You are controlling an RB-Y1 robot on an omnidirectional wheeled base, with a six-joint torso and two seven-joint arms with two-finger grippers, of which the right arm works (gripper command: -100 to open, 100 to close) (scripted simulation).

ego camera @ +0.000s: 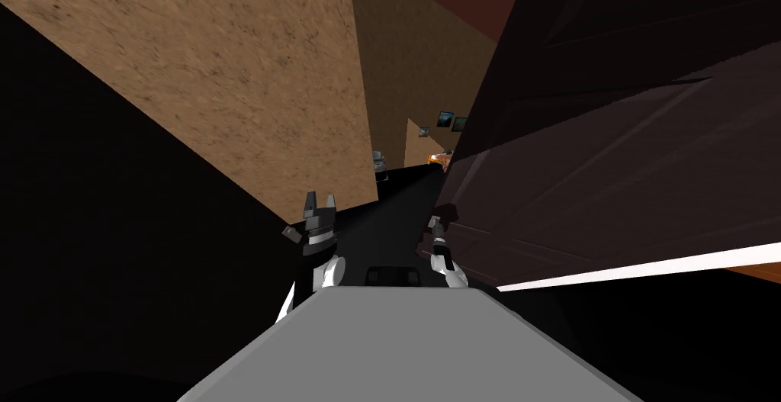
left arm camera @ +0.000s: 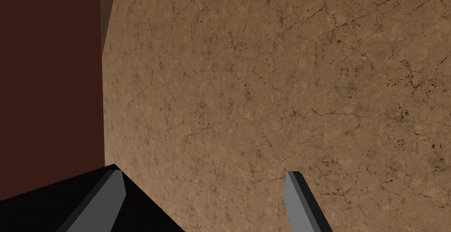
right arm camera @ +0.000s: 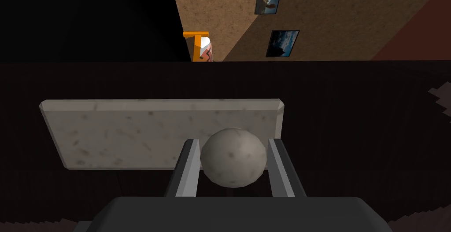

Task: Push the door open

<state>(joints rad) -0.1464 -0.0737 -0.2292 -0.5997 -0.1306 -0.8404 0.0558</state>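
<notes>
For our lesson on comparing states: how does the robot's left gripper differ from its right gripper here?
The left gripper is open and holds nothing; the right gripper is shut on the round grey door knob. The left gripper faces a tan wall; the right gripper faces the dark door and its grey back plate. Both have two thin grey fingers on a dark body.

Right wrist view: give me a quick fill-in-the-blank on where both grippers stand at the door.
1. The right gripper has its fingers shut on the round grey ____.
2. That round thing stands out from a grey plate fixed to the dark ____.
3. The left gripper, held away from the right one, has its fingers ____.

Missing words: knob; door; open.
</notes>
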